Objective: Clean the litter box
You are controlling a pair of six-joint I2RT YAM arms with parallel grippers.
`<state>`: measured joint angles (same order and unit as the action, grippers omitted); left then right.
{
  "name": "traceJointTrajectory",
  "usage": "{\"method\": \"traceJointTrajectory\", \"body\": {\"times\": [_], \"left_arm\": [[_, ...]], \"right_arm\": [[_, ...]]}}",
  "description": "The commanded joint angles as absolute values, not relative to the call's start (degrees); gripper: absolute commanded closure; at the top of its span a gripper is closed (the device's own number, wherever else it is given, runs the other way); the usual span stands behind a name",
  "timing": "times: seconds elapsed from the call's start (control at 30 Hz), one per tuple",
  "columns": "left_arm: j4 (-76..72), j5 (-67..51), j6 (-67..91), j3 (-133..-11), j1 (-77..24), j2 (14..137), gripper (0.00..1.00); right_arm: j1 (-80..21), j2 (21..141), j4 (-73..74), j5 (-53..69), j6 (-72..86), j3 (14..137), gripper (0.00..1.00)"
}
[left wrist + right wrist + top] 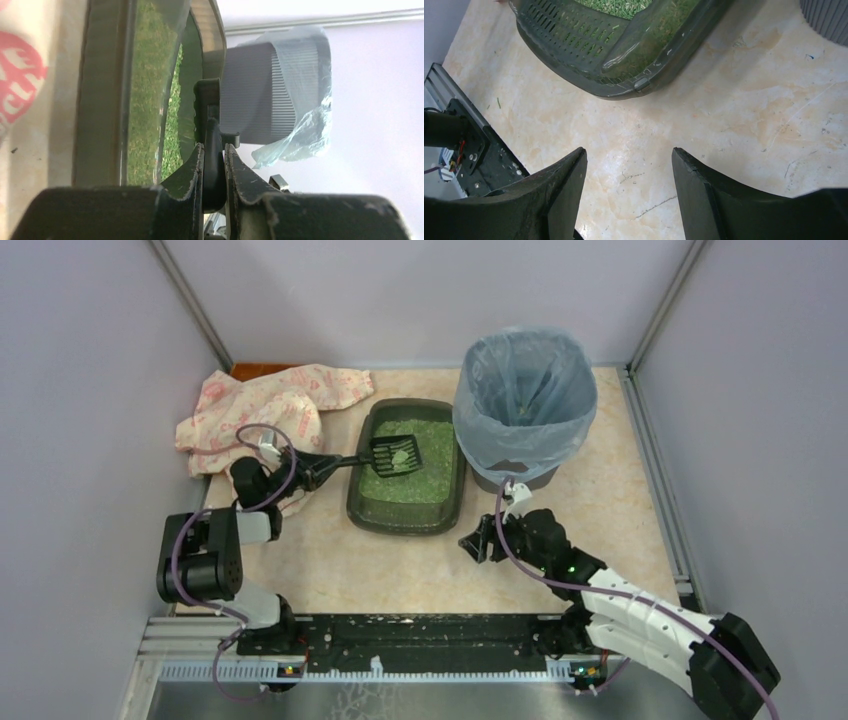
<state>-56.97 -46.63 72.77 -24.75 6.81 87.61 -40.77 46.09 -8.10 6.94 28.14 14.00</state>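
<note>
Two-arm workcell seen from above and from both wrists. The table [600,510] is a flat beige slab with marbled veining; it lies directly under the right gripper [629,152], whose two dark, wedge-shaped fingers stand spread wide with only bare tabletop between them. Beyond that gripper and slightly to its right stands the bin [480,430], a tall ribbed grey cylinder lined with a thin, crinkled blue-grey bag [575,410] folded over its rim. The litter box [404,527], a shallow dark grey-green plastic tray with rounded corners and a lipped rim, sits ahead of the right gripper to its left, and straight ahead of the left gripper [214,152]; its near end wall is slotted, and green granular litter [420,485] covers its floor. A crumpled pale cloth [265,410] with pink print lies near the left gripper, on its far left side. The left gripper's fingers are pinched flat against the thin handle of the scoop [385,448], a small black slotted plastic blade reaching forward over the tray and carrying some granules.
</note>
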Motion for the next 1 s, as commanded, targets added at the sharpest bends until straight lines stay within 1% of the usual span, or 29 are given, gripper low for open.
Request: {"method": "traceJointTrajectory", "body": {"times": [0.0,0.1,0.2,0.27,0.33,0.43,0.53,0.7,0.77,0.8,0.87,0.97], "left_arm": [[-58.75,-47.69,71.85,-25.39,5.08,88.59,1.00],[-58.51,-47.62,71.43,-24.81,6.60,88.61,1.00],[-60.88,-49.35,72.66,-25.55,5.75,89.64,1.00],[-61.89,-50.76,73.36,-25.20,9.29,89.19,1.00],[-59.06,-50.77,72.15,-25.81,11.38,88.25,1.00],[-57.08,-49.51,70.63,-25.96,8.39,87.36,1.00],[-54.78,-49.85,68.42,-25.71,9.07,87.57,1.00],[-61.12,-51.74,72.02,-25.72,8.77,88.37,1.00],[-57.11,-51.45,69.76,-26.90,9.42,87.03,1.00],[-52.88,-50.98,67.82,-28.07,8.74,85.83,1.00],[-49.53,-49.33,65.09,-28.51,6.03,84.52,1.00],[-50.17,-47.75,64.98,-26.87,6.81,84.24,1.00]], "right_arm": [[-40.87,44.22,-9.94,5.42,27.81,14.17,0.36],[-40.90,45.37,-9.53,6.31,27.66,15.09,0.36],[-40.87,44.90,-11.04,6.63,28.44,14.36,0.36],[-40.85,44.89,-9.82,6.52,28.23,14.96,0.36],[-40.87,44.06,-9.21,6.43,28.06,14.74,0.36],[-40.86,43.07,-9.40,5.95,28.21,13.75,0.36],[-40.91,43.53,-9.23,6.02,28.22,14.17,0.36],[-40.87,43.70,-10.31,6.53,28.77,13.66,0.36],[-40.87,43.79,-10.06,6.43,28.66,13.73,0.36],[-40.87,43.52,-10.41,6.36,28.73,13.52,0.36],[-40.87,43.67,-11.34,6.36,28.96,12.98,0.36],[-40.87,44.96,-11.94,6.86,29.06,13.25,0.36]]}}
